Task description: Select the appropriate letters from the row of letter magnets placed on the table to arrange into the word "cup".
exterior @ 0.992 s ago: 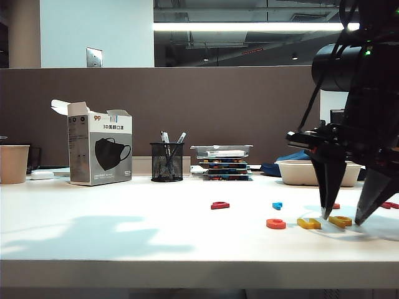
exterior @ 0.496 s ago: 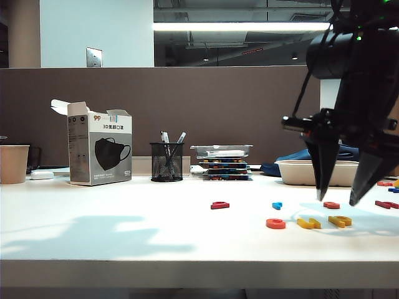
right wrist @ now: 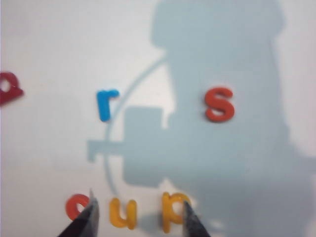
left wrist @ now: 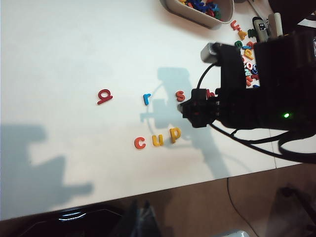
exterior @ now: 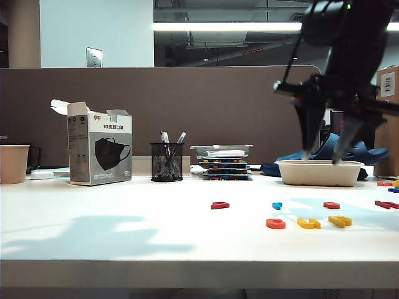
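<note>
On the white table (exterior: 124, 230) an orange-red c (exterior: 275, 223), a yellow u (exterior: 308, 222) and a yellow p (exterior: 340, 220) lie side by side, spelling "cup" in the left wrist view: c (left wrist: 140, 143), u (left wrist: 158, 139), p (left wrist: 174, 134). Behind them lie a dark red letter (exterior: 219, 205), a blue r (exterior: 277, 205) and a red s (exterior: 331, 205). My right gripper (exterior: 321, 157) hangs open and empty high above them, and its fingertips (right wrist: 89, 217) frame the word far below. My left gripper (left wrist: 140, 210) sits off the table's front edge, dim, fingers together.
A mask box (exterior: 100, 151), a mesh pen cup (exterior: 167, 161), a paper cup (exterior: 14, 163) and stacked cases (exterior: 223, 162) line the back. A white tray (exterior: 319, 172) of spare letters stands at the back right, with loose letters (exterior: 386, 203) near the right edge.
My right gripper has risen from table level beside the yellow p to above the table, drifting slightly left, still open. The letters have stayed put.
</note>
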